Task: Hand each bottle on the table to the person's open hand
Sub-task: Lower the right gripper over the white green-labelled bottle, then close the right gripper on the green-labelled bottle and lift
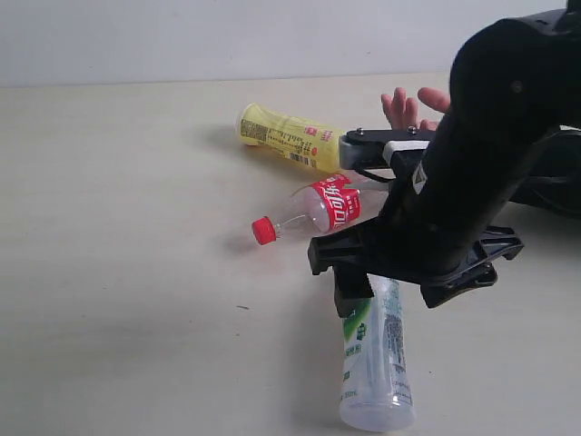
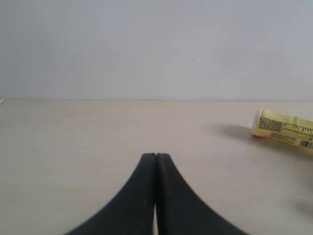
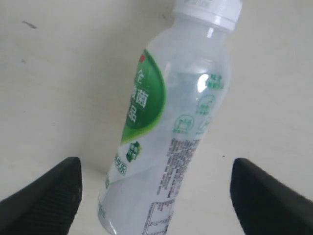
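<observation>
1. White-green bottle (image 1: 374, 354) lies on its side on the table (image 1: 118, 272), nearest the camera in the exterior view. Its base is toward the camera and its cap end is hidden under the right gripper (image 1: 408, 277).
2. Right wrist view: the white-green bottle (image 3: 181, 122) sits between the two black fingers (image 3: 44, 196) of the right gripper (image 3: 156, 169). Jaws are spread wide, bare table shows on each side of the bottle, and neither finger touches it.
3. White cap (image 3: 210, 10) is on, at the end away from the fingers.
4. How high the right gripper is above the bottle: cannot tell.
5. Right arm (image 1: 490, 136) is bulky and black, and fills the right of the exterior view.
6. Red-label bottle (image 1: 327, 207) is clear and on its side, just beyond the right gripper. Its red cap (image 1: 263, 231) points left in the exterior view.
7. Yellow bottle (image 1: 286, 136) is on its side farther back, near the red-label bottle but apart from it. Its base is to the left and its other end is hidden behind a black part of the right arm.
8. Person's hand (image 1: 413, 107): fingers show at the far side, behind the right arm and just right of the yellow bottle. The palm is hidden.
9. Left gripper (image 2: 155, 159): jaws closed, tips pressed together with nothing between them, over bare table (image 2: 73, 147). The yellow bottle (image 2: 283, 129) lies well apart from it.
</observation>
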### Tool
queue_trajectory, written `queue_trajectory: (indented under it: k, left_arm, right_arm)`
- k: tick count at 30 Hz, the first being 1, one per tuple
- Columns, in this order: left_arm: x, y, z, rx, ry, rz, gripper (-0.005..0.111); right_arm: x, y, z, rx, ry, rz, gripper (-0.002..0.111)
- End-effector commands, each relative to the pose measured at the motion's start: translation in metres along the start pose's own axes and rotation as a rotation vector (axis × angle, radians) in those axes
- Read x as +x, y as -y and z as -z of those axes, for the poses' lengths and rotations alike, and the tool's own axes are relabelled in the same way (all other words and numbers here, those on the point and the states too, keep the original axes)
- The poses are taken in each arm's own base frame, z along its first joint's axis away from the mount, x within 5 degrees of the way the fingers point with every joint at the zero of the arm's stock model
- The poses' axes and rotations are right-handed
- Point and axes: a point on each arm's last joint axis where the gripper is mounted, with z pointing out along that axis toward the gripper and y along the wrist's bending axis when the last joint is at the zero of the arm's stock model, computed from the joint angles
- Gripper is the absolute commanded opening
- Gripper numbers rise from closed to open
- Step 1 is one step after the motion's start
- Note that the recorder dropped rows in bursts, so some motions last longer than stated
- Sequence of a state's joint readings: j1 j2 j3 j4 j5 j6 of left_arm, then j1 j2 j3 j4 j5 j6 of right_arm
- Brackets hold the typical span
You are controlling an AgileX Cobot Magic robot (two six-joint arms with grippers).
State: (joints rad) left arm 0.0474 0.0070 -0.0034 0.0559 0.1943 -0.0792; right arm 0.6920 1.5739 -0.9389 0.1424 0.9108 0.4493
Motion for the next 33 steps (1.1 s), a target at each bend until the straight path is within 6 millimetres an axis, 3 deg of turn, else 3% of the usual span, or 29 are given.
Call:
queue_trajectory:
  k: [1, 24, 30, 33]
  left_arm:
    - [0.001, 0.0, 0.0, -0.002, 0.004, 0.009, 0.0]
    - [0.001, 0.0, 0.0, -0.002, 0.004, 0.009, 0.0]
    - [0.001, 0.0, 0.0, -0.002, 0.004, 0.009, 0.0]
    - [0.001, 0.0, 0.0, -0.002, 0.004, 0.009, 0.0]
  right_arm:
    - [-0.005, -0.001, -0.008, 0.059, -0.007, -0.011, 0.078]
    - [-0.016, 0.003, -0.074, 0.156, -0.133, -0.023, 0.078]
    - [-0.017, 0.002, -0.075, 0.149, -0.124, -0.025, 0.06]
    - [-0.017, 0.002, -0.075, 0.149, -0.124, -0.025, 0.043]
